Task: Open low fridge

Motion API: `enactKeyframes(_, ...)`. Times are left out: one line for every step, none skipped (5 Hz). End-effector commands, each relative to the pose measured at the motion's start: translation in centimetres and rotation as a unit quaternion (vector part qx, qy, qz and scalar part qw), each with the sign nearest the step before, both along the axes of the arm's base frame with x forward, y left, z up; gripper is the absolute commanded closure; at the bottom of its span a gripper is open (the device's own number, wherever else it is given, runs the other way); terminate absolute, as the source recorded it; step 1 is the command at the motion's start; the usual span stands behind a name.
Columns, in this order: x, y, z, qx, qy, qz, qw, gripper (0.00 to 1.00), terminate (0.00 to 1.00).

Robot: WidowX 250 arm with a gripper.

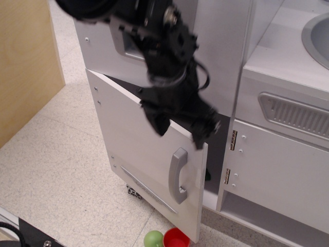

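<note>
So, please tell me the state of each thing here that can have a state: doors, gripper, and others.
low fridge door: partly open, swung outward, dark gap behind it
grey handle: free, nothing grips it
gripper: above the handle, off it, blurred; open or shut unclear
cabinet door right of the fridge: closed
green ball and red cup: on the floor, touching
</note>
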State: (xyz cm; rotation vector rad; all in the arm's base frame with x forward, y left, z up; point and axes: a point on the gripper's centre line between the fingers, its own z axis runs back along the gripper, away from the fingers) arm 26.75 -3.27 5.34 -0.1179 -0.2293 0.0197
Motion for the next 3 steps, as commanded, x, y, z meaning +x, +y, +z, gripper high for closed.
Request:
enactKeyframes(4.2,-2.0,0.4,-0.007,-0.044,0.006,0.9990,0.00,0.00)
enactKeyframes(4.8,-2.5,-1.8,0.011,-0.042,0.003,0.9991,0.00,0.00)
enactKeyframes(4.6,-2.0,-4.1,0.034,-0.035,0.001,0.9988,0.00,0.00)
